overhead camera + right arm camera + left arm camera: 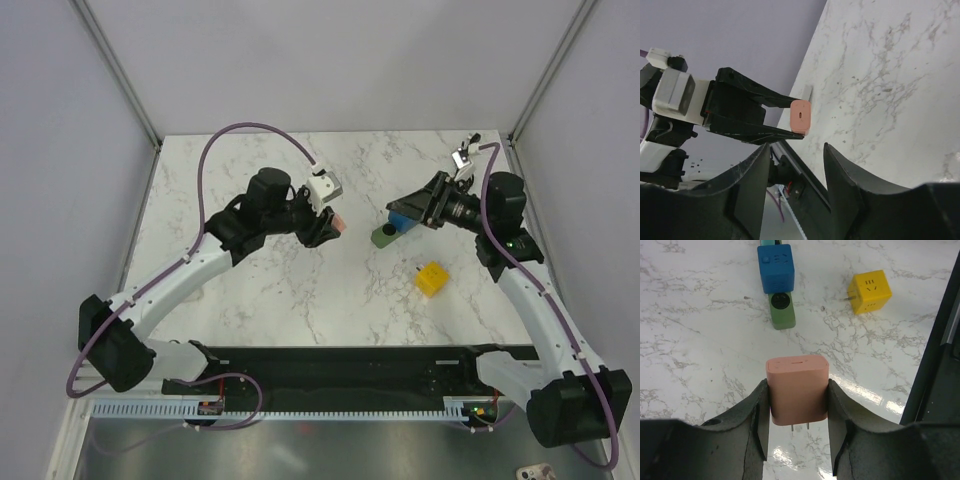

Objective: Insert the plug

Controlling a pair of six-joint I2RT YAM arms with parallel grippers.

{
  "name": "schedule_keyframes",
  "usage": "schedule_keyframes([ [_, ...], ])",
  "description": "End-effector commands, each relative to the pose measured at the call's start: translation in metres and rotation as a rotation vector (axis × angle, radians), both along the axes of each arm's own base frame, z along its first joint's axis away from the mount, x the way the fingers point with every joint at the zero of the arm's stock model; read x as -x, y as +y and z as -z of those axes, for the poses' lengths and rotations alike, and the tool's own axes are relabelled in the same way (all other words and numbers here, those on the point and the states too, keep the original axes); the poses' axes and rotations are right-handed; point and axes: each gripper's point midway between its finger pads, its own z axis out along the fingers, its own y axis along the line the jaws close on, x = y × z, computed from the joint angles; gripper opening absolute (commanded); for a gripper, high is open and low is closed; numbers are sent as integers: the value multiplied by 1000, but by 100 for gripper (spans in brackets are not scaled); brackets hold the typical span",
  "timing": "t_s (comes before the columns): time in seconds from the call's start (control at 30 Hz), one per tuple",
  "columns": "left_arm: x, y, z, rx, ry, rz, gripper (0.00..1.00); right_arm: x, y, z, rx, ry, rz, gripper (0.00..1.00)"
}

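My left gripper [330,228] [797,392] is shut on the pink plug [338,224] [797,387], held above the table with its two metal prongs pointing back toward the wrist. Ahead of it on the marble lies a green socket strip [382,237] [782,310] with a blue cube adapter [402,218] [775,267] on its far end. My right gripper [418,212] [796,150] hovers by the blue end of the strip, its jaws apart with nothing between them. Across the gap, the right wrist view shows the pink plug [800,116] in the left fingers.
A yellow cube adapter [431,278] [870,291] lies on the table to the right, nearer than the strip. The black base rail [330,360] runs along the near edge. Grey walls close the table's back and sides.
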Motion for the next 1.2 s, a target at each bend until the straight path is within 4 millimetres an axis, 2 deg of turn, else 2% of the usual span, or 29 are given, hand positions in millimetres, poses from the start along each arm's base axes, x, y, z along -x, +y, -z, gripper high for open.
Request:
schedule_keyframes([
  [0.0,14,-7,-20,81,-8,45,2,12,27,-9,-103,20,-142,55],
  [0.1,20,-8,-25,106,-21,66,2,22,56,-6,-84,35,-246,58],
  [0.13,22,-9,-28,114,-25,74,2,29,68,-12,-79,24,-288,59],
  [0.17,24,-8,-27,115,-25,79,2,25,73,-7,-68,36,-289,59],
  [0.33,31,-7,-24,121,-25,92,2,15,81,10,-9,83,-272,59],
  [0.5,36,-4,-26,136,-38,94,2,13,89,34,50,131,-303,64],
  [0.77,36,-6,-33,156,-56,103,2,22,111,42,76,142,-392,63],
  [0.87,37,-7,-32,153,-56,107,2,26,116,50,82,158,-419,60],
  [1.07,37,-7,-29,148,-55,109,2,30,119,57,76,167,-445,44],
  [1.17,36,-8,-30,151,-49,109,4,34,121,50,47,143,-472,27],
])
